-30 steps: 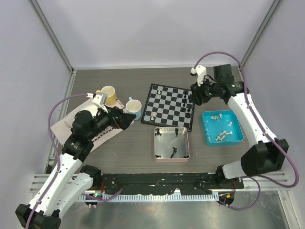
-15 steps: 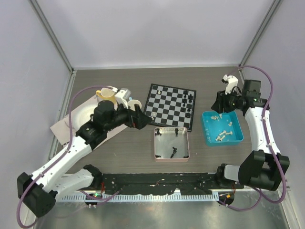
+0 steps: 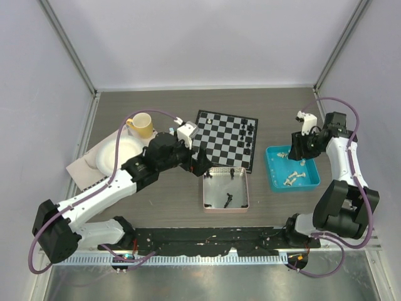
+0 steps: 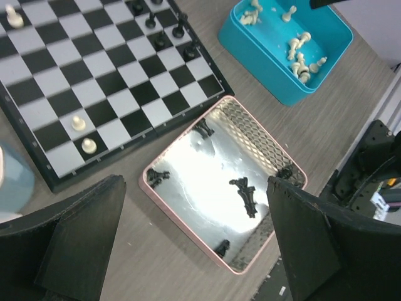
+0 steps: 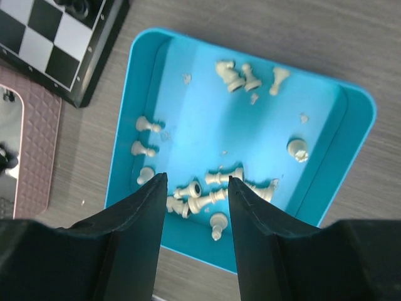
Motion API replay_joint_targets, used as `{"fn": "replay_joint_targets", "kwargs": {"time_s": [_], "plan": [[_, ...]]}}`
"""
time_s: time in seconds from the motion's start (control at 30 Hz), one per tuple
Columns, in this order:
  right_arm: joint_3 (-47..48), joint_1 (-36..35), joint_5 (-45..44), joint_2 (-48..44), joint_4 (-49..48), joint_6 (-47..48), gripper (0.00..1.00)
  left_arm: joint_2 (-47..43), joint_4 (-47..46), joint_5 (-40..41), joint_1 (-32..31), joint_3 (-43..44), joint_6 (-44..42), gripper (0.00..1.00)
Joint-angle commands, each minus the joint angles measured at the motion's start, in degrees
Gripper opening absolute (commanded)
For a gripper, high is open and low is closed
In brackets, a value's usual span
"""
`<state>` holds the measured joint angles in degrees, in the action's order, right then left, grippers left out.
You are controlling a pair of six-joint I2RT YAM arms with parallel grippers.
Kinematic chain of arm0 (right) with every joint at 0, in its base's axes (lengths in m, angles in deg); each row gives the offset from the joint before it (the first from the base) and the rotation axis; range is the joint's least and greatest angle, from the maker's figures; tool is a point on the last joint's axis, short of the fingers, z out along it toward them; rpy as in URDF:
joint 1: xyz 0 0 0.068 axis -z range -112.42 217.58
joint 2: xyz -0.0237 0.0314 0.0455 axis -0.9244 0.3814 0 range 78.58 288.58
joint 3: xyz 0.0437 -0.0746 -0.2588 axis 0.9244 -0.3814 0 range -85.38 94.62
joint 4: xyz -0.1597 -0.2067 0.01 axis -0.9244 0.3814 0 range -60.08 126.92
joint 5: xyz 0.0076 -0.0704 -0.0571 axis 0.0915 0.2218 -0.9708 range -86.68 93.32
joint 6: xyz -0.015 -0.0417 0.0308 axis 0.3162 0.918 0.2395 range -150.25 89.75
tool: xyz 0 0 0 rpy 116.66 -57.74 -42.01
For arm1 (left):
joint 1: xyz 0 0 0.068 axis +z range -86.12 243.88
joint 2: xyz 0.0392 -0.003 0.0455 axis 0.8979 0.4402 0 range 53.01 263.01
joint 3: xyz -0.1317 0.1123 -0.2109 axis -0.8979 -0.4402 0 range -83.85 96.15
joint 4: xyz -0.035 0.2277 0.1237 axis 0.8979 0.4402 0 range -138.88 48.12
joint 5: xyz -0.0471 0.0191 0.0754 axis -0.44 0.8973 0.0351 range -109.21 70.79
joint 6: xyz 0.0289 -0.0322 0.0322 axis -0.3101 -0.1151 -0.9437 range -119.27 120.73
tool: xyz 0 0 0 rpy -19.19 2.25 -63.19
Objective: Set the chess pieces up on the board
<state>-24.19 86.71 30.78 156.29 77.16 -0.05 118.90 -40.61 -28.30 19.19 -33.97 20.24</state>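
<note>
Arms have swung over the trays.
Right gripper [image 5: 197, 183], half spread, empty, over blue tray [image 5: 351, 119] white pieces [image 5: 210, 195]; left gripper [image 4: 194, 188], wide, over pink tray [image 4: 250, 128]: pickups likely next.

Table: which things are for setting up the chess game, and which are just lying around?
For the job: board; white pieces in the blue tray; black pieces in the pink tray.
Just lying about: yellow cup; plate.
</note>
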Motion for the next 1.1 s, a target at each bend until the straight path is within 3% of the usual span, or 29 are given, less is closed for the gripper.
{"fn": "replay_joint_targets", "kwargs": {"time_s": [0.0,0.13,0.3,0.47,0.73,1.07], "plan": [[1.48,0.2,-1.45,1.65,5.05,4.87,0.49,-1.29,-10.97,-1.29,-0.31,-1.28,-9.04,1.0],[1.56,0.2,-1.27,3.67,7.16,6.72,0.48,-0.15,-13.99,-2.61,-0.31,-0.85,-14.31,1.0],[4.46,0.2,-8.12,5.43,6.37,5.49,0.45,3.98,-9.86,-2.52,0.04,2.75,-19.15,1.0],[4.2,0.2,-14.54,6.31,3.21,4.61,0.44,6.62,-10.98,-3.75,0.13,3.46,-18.72,0.99],[4.64,0.2,-17.53,10.08,-1.63,0.05,0.44,8.29,-12.85,-4.45,0.13,4.51,-12.04,1.0],[4.11,0.2,-21.48,12.02,-6.55,-4.79,0.41,8.99,-9.77,-1.9,0.21,5.66,-13.61,1.0]]}}
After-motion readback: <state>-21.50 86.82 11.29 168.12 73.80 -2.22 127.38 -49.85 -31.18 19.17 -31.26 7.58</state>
